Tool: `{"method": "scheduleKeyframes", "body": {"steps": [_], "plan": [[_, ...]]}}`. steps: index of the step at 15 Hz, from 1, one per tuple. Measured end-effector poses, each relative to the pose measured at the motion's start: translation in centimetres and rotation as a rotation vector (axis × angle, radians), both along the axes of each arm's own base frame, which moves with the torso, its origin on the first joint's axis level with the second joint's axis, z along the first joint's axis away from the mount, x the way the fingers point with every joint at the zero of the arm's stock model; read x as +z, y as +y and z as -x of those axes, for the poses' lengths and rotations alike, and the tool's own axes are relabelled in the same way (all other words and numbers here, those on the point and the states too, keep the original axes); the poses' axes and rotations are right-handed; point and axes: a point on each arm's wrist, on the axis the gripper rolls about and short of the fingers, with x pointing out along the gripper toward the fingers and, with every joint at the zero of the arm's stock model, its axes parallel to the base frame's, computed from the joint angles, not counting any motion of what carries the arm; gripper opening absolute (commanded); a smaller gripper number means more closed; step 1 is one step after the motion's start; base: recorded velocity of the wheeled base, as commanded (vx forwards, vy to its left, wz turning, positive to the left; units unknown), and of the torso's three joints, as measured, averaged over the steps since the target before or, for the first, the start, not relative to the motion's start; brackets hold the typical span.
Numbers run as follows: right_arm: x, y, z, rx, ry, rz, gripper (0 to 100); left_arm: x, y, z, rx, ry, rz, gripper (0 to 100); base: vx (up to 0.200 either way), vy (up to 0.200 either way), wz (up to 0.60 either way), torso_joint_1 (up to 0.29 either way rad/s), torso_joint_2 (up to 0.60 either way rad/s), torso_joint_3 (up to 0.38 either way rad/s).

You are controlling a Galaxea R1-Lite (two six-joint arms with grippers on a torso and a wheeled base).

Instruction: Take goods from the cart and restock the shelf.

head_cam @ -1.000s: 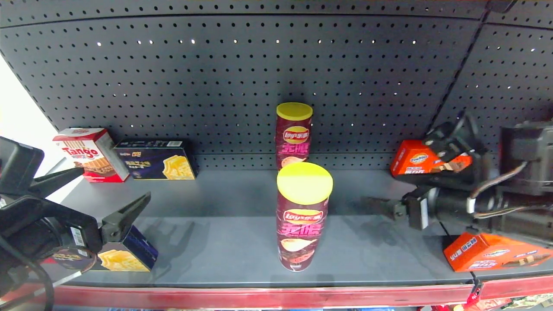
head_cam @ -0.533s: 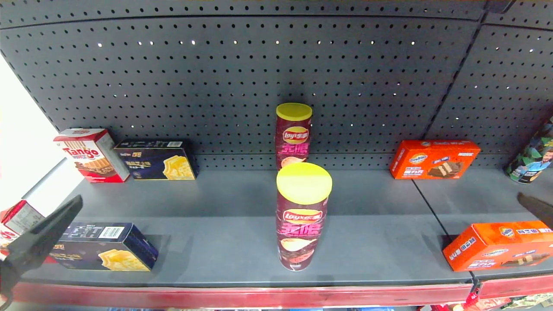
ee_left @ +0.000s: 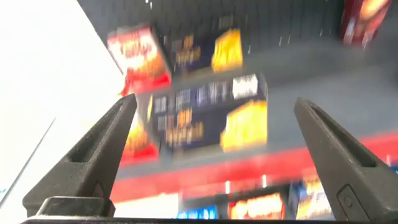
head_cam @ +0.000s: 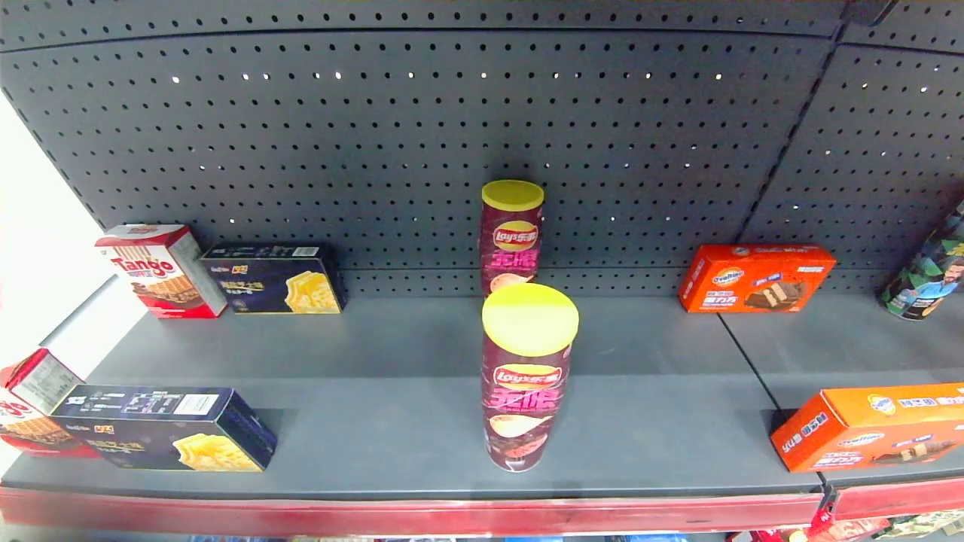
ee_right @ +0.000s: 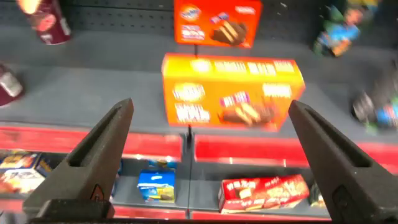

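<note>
Canister [head_cam: 523, 406] w/ yellow lid [head_cam: 530, 320] at shelf [head_cam: 376, 406] front (logo faces out).

Red box [head_cam: 34, 410] cut by head-view edge (patterned can [head_cam: 926, 278] too).

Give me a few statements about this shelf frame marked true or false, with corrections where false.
1. The left gripper and right gripper are both open and empty. True.
2. The two chip cans stand side by side. False: the front can stands ahead of the rear can.
3. The front can's lid is red. False: the lid is yellow.
4. A navy box lies near the front edge of the shelf, on the left. True.
</note>
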Motion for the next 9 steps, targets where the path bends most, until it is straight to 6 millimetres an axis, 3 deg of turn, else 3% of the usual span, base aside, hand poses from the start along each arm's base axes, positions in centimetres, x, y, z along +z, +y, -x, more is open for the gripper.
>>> {"method": "scheduleKeyframes", "body": {"steps": [4, 9], "plan": [[-4.1, 0.0, 0.2, -0.057, 0.063, -0.041, 100, -2.2, 0.3, 1.3, 0.023, -0.019, 0.003, 100, 0.000, 0.000, 0.00, 0.000, 0.00, 0.000], [-4.4, 0.0, 0.3, -0.028, 0.053, -0.028, 100, -3.9, 0.2, 1.0, 0.030, -0.041, 0.001, 100, 0.000, 0.000, 0.00, 0.000, 0.00, 0.000]]}}
